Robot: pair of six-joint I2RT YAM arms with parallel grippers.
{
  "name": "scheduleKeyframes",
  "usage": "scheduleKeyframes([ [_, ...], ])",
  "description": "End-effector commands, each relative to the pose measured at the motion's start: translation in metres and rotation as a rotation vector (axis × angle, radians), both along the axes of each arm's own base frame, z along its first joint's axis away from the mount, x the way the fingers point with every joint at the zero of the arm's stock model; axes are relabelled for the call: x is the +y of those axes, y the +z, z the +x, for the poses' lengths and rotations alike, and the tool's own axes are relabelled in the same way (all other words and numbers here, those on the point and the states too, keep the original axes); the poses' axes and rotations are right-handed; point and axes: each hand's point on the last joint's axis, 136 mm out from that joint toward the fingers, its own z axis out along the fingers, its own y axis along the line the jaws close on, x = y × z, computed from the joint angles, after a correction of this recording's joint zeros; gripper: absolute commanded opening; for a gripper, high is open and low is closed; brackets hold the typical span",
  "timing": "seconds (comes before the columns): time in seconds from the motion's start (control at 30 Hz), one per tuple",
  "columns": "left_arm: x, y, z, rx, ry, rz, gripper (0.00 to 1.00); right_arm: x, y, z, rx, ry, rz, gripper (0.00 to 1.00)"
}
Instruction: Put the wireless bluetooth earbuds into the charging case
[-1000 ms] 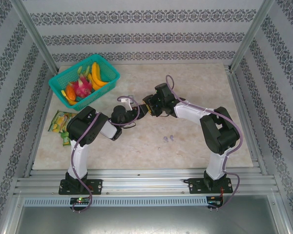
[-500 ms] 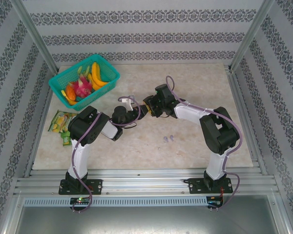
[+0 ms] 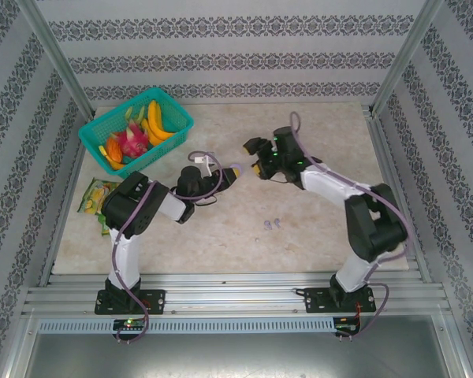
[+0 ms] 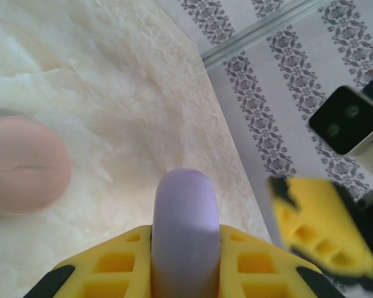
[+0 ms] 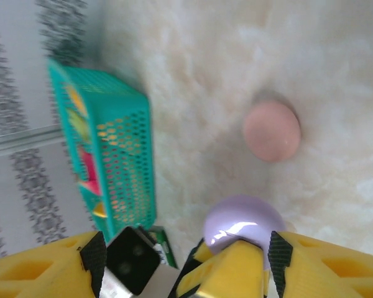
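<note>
- The table [image 3: 323, 142] takes up the middle of the overhead view, and both arms reach towards its centre.
- The teal basket [image 5: 127, 161] of fruit sits at the upper left, well clear of the work.
- The right gripper [image 3: 255, 156] is just right of centre, its fingers spread wide with nothing between them.
- The left gripper [image 4: 185, 248] is just left of centre and is pressed together on the lilac case [image 4: 185, 205], holding it edge-on by its sides.
- The lid looks shut, so I judge the case has to be opened before any bud can go in.
- The pink case [image 4: 22, 164] rests on the table at the left of the left wrist view.
- The earbuds [image 3: 271, 224] are tiny pale specks lying loose below centre, well apart from both cases. I cannot make out the pink pair.
- Risk: the case is smooth and rounded and is held by a narrow pinch. A push from the right fingers prying at the lid could twist it out or pop it free.
- Risk: the two grippers are close together, so a small misjudged approach could knock their fingers together.
- Risk: the buds are tiny enough to skid or flick away under a wide finger.
</note>
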Motion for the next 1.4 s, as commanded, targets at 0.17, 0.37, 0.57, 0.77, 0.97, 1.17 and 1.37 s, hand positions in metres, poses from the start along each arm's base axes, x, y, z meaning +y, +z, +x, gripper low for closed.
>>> scheduleKeyframes([
  [0.17, -0.007, 0.074, -0.027, -0.072, -0.344, 0.026, 0.07, -0.038, 0.058, -0.029, -0.489, 0.237, -0.012, 0.7],
  [0.37, -0.009, 0.107, -0.047, -0.116, -0.458, 0.087, 0.07, -0.023, 0.075, -0.064, -0.644, 0.405, -0.039, 0.69],
  [0.57, -0.01, 0.128, -0.049, -0.146, -0.477, 0.09, 0.07, 0.003, 0.074, -0.08, -0.691, 0.483, -0.058, 0.67],
  [0.77, -0.011, 0.134, -0.048, -0.152, -0.481, 0.086, 0.06, 0.016, 0.069, -0.077, -0.68, 0.498, -0.064, 0.65],
  [0.97, -0.011, 0.138, -0.052, -0.161, -0.488, 0.077, 0.05, 0.02, 0.059, -0.065, -0.654, 0.484, -0.07, 0.62],
  [1.17, -0.011, 0.146, -0.056, -0.177, -0.504, 0.063, 0.05, 0.018, 0.042, -0.05, -0.611, 0.452, -0.075, 0.59],
  [1.37, -0.01, 0.162, -0.062, -0.215, -0.514, 0.043, 0.04, -0.007, 0.007, -0.03, -0.523, 0.336, -0.031, 0.54],
])
